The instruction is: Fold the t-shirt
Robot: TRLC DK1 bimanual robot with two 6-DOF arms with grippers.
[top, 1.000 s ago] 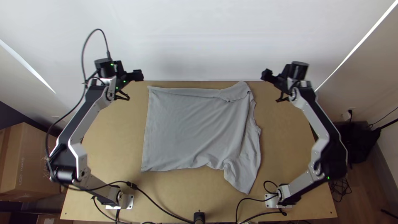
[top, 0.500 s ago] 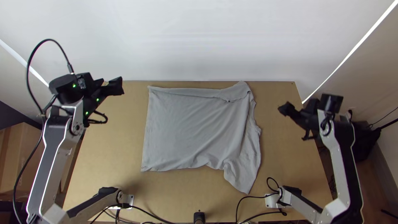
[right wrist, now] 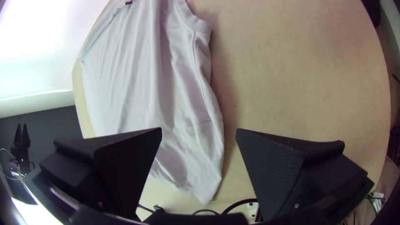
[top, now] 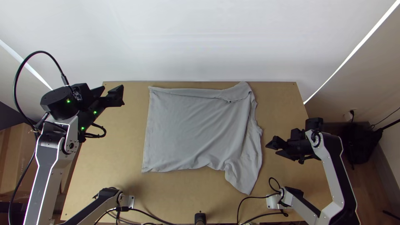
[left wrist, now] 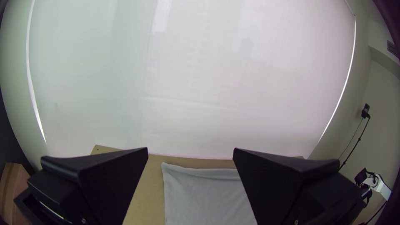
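Two open grippers frame the shirt from where I sit. In the top view, my left gripper (top: 112,91) hangs near the table's (top: 283,112) far left corner, fingers parted. My right gripper (top: 271,150) is over on the right side, tips pointing toward the shirt (top: 196,129) and near its edge, fingers spread too. The shirt lies around the middle of the table, mostly flat, with a straight side toward the left arm, a narrow flap along the far edge and a rumpled sleeve (top: 243,179) angling toward me at the near right. A black cable (top: 238,208) runs by the right arm's base, near that sleeve. Over to the left wrist view: I've got the left gripper (left wrist: 191,148) with its two wide fingers far apart, part of the shirt below and between them, the pale wall (left wrist: 208,83) beyond. Now the right wrist view: the right gripper (right wrist: 199,129) is spread wide as well, and I'm seeing the sleeve's creases and seam, with bare tabletop alongside.
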